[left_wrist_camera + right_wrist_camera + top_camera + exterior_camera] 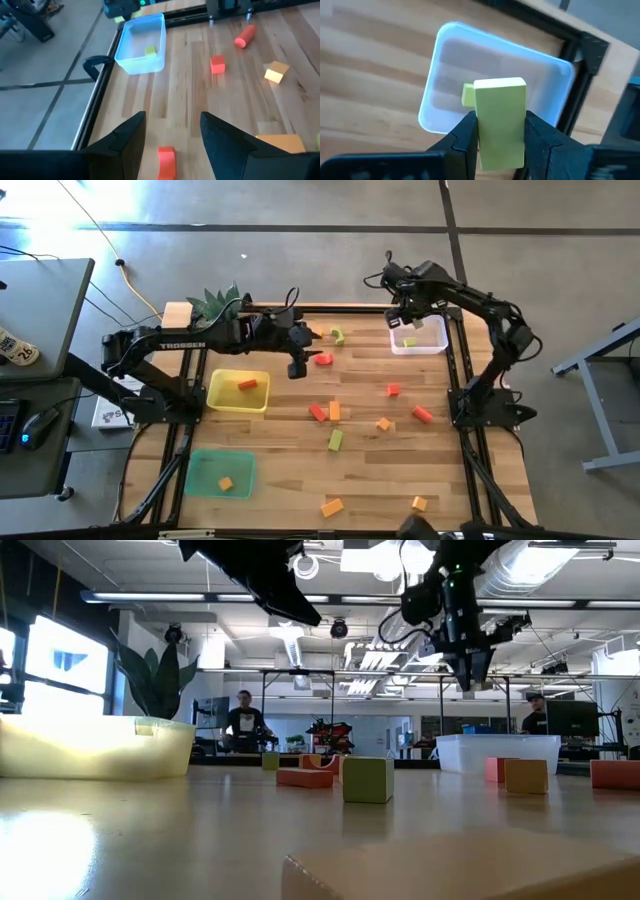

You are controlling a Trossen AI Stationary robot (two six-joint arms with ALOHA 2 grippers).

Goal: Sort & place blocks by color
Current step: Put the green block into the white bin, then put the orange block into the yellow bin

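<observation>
Over the clear tray [420, 340] at the bench's [290, 460] far right, the right tool [500, 131] hangs clamped on a light green block [500, 122]; another green block [467, 95] lies inside. Left of it, the left tool [172, 131] gapes above a red block [166, 161]. "TROSSEN" is printed on the left arm [180, 345].

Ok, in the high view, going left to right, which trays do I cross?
Green tray → yellow tray → clear tray, with the right hand holding a green block above it.
</observation>
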